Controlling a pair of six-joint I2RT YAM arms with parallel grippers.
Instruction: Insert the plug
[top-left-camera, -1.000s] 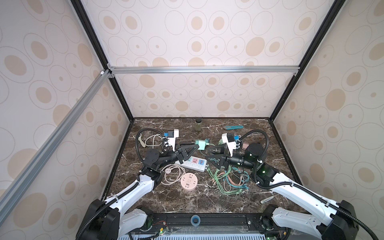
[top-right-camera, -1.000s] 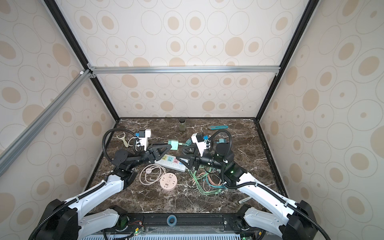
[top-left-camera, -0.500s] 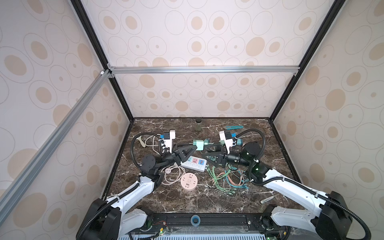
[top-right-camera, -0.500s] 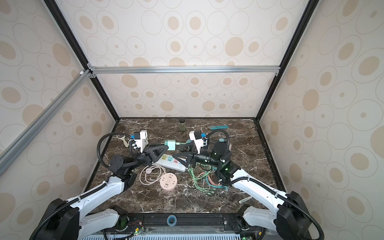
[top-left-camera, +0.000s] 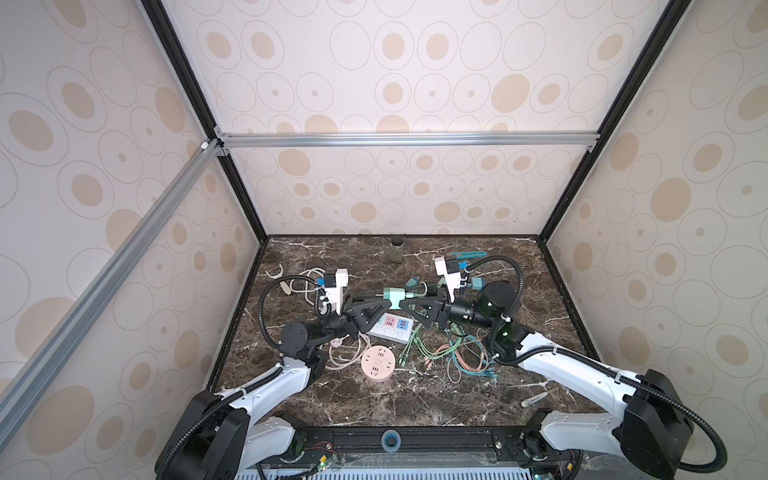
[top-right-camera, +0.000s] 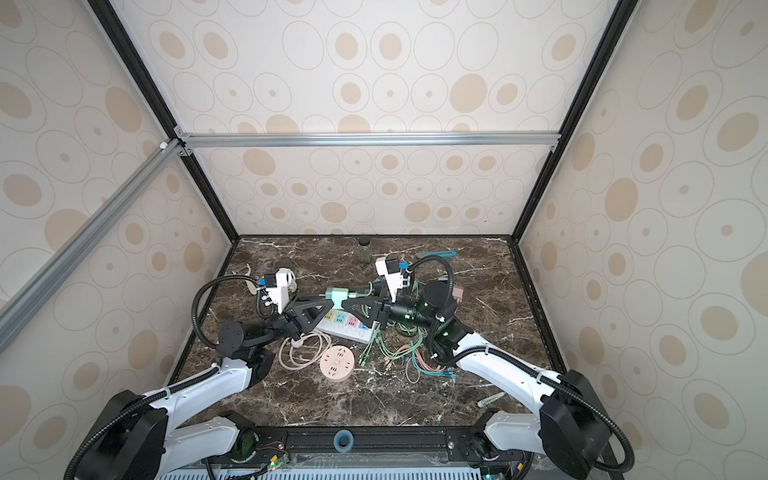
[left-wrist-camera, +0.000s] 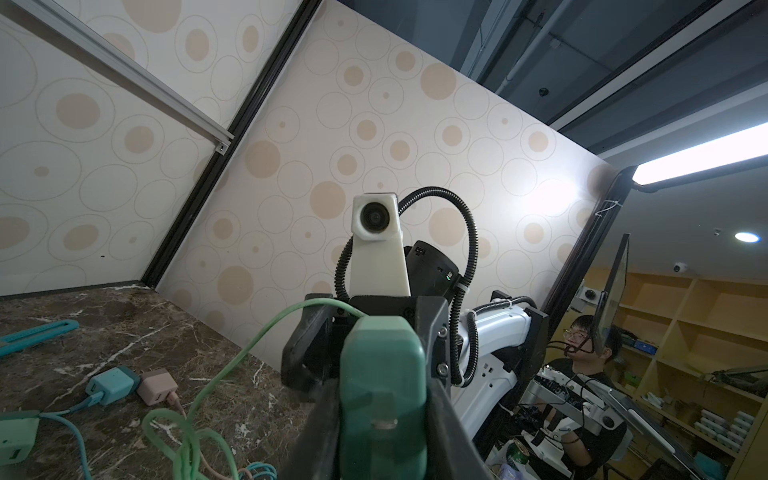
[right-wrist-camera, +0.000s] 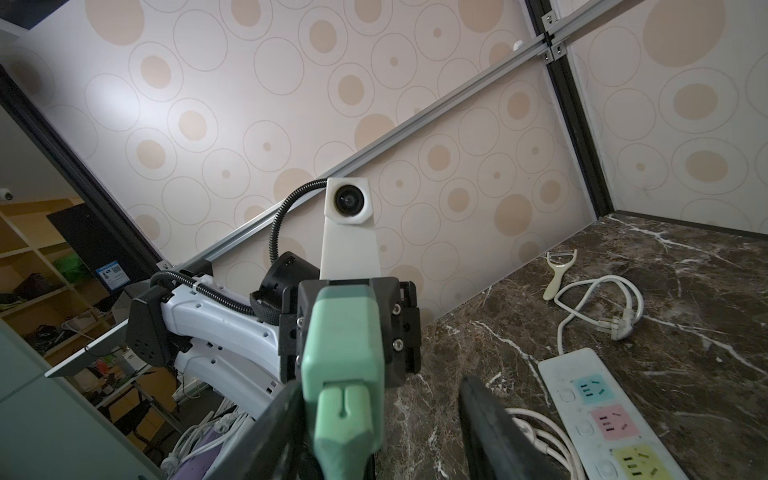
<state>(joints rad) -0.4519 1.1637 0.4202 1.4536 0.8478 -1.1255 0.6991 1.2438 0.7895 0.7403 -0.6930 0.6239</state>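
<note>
Plug (right-wrist-camera: 345, 424) sits at the end of the green charger (right-wrist-camera: 340, 332), up above the surface (top-left-camera: 415, 399). My left hand (left-wrist-camera: 382, 399) squeezes the charger. My right hand (right-wrist-camera: 380, 395) is wide around the plug, gap on 1 side.

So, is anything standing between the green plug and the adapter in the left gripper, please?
Nothing visible does: in the right wrist view the plug already meets the adapter, which the left gripper holds off the table; insertion depth is unclear.
</note>
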